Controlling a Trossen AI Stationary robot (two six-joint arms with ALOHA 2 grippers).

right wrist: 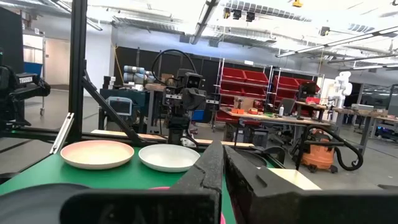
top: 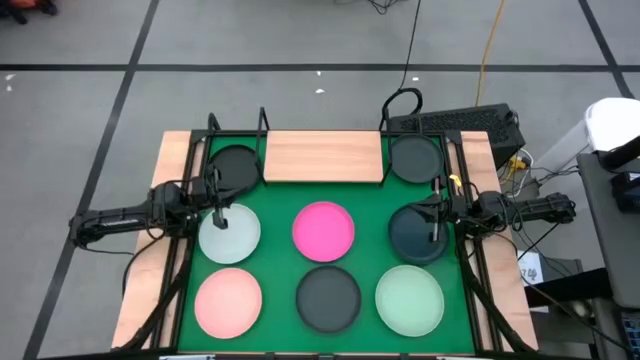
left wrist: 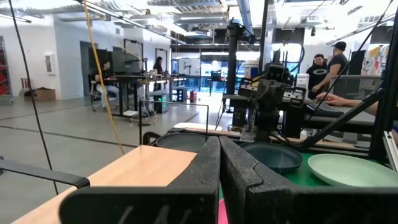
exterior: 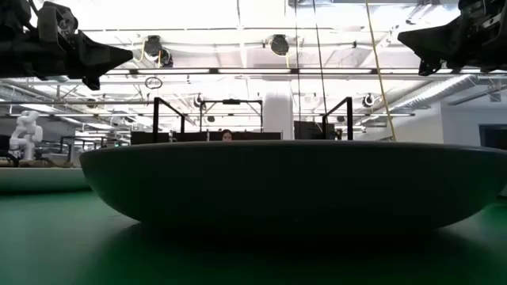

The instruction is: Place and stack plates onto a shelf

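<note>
Several round plates lie flat on the green mat (top: 280, 262): a hot pink one (top: 323, 229) in the middle, a whitish one (top: 229, 236) and a pale pink one (top: 228, 302) on the left, a dark teal one (top: 418, 238) and a mint one (top: 409, 299) on the right, and dark ones (top: 328, 298) (top: 233, 168) (top: 415, 158). The wooden shelf (top: 323, 157) stands at the far edge with nothing on it. My left gripper (top: 223, 213) hovers shut above the whitish plate. My right gripper (top: 433, 227) hovers shut above the teal plate. Both point level toward each other.
A black frame (top: 190, 170) borders the table's sides. The low view is filled by the wall of a dark plate (exterior: 289, 182), with both grippers (exterior: 119, 57) (exterior: 408, 37) high above it. People (left wrist: 323, 68) stand in the room beyond the table.
</note>
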